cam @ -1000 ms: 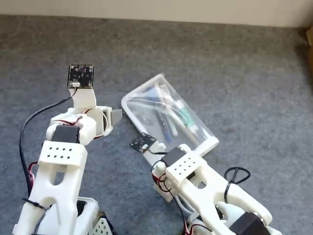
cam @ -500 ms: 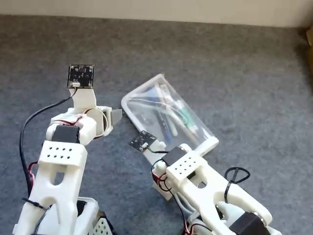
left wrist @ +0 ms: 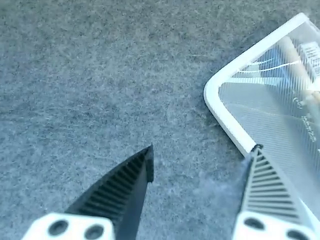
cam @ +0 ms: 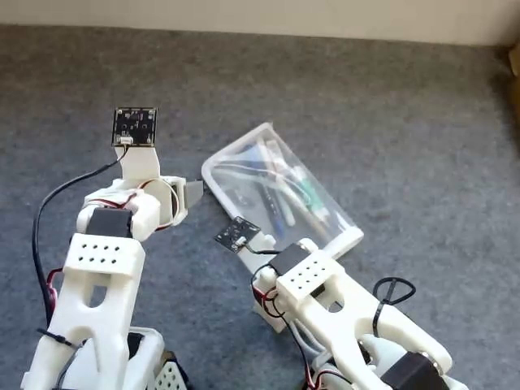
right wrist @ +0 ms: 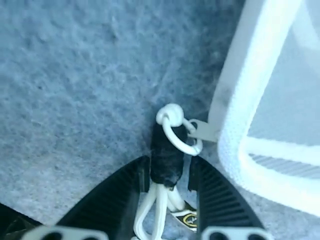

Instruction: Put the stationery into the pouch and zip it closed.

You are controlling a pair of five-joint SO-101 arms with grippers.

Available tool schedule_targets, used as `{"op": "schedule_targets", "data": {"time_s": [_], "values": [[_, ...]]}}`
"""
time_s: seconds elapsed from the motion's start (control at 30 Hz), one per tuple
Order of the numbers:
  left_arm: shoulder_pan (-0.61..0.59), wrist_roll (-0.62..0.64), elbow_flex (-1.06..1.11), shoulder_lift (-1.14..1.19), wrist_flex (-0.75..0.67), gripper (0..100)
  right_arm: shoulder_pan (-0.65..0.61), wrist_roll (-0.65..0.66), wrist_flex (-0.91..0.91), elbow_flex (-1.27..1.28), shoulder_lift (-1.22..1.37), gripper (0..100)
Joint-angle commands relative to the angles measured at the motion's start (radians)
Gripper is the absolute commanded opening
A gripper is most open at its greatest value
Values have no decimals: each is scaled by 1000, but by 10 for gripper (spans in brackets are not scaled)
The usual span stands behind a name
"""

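A clear pouch (cam: 280, 191) with white edging lies on the grey carpet, with pens (cam: 272, 199) and a green-marked item (cam: 307, 193) inside it. In the high view the left arm's gripper (cam: 193, 193) sits just off the pouch's near-left corner. My left gripper (left wrist: 202, 150) stands open over bare carpet, one fingertip (left wrist: 256, 155) at the pouch's white edge (left wrist: 225, 107). My right gripper (right wrist: 169, 162) is part open around the black zipper pull (right wrist: 164, 152), whose white ring (right wrist: 176, 131) links to the pouch's corner (right wrist: 235, 115).
Grey carpet (cam: 390, 97) spreads all around the pouch, with open floor beyond it and to the right. A black cable loop (cam: 394, 288) lies by the right arm's base. A pale wall strip (cam: 244, 16) borders the far side.
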Motion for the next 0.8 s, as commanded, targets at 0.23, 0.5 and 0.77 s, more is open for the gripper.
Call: {"op": "schedule_targets", "data": {"time_s": [0.23, 0.5, 0.77], "values": [[-12, 8, -4, -30, 5, 284, 5, 2, -10, -54, 4, 67], [-13, 6, -12, -36, 5, 284, 21, 126, 51, -65, -8, 2], [-13, -101, -54, -36, 6, 285, 203, 238, 173, -93, -197, 5]]}}
